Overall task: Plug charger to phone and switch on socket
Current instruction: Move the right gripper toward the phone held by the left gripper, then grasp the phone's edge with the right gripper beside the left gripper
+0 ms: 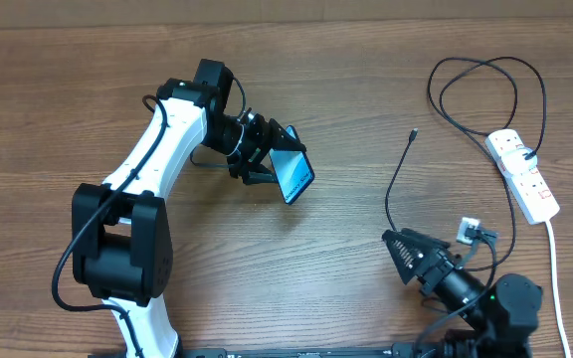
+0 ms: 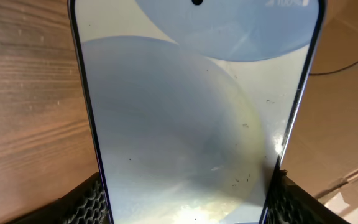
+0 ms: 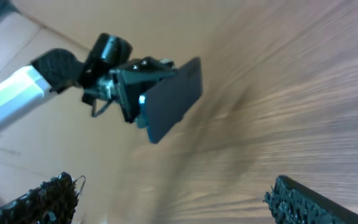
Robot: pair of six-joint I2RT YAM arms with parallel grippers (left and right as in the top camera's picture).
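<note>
Left gripper grasps the phone by its long edges. It holds the phone clear of the table and tilted, lit screen up, apparently so the other arm can reach it. Seen from overhead, the charger lies slack on the wood well to the right. Its small plug tip is free, and the rest loops round to the socket, which no gripper is near. Right gripper hovers high beside the cable's near bend, spread wide and empty, seemingly on its way to the held phone.

From the left wrist, the pale screen fills the frame between the two fingers, which press its side edges. The front-camera dot shows at the near end, so the charging port is probably at the free end beyond the fingers, open to reach.

From the right wrist, blurred, the held phone shows across bare table as a dark slab. Nothing lies between this gripper's own parted fingers.
</note>
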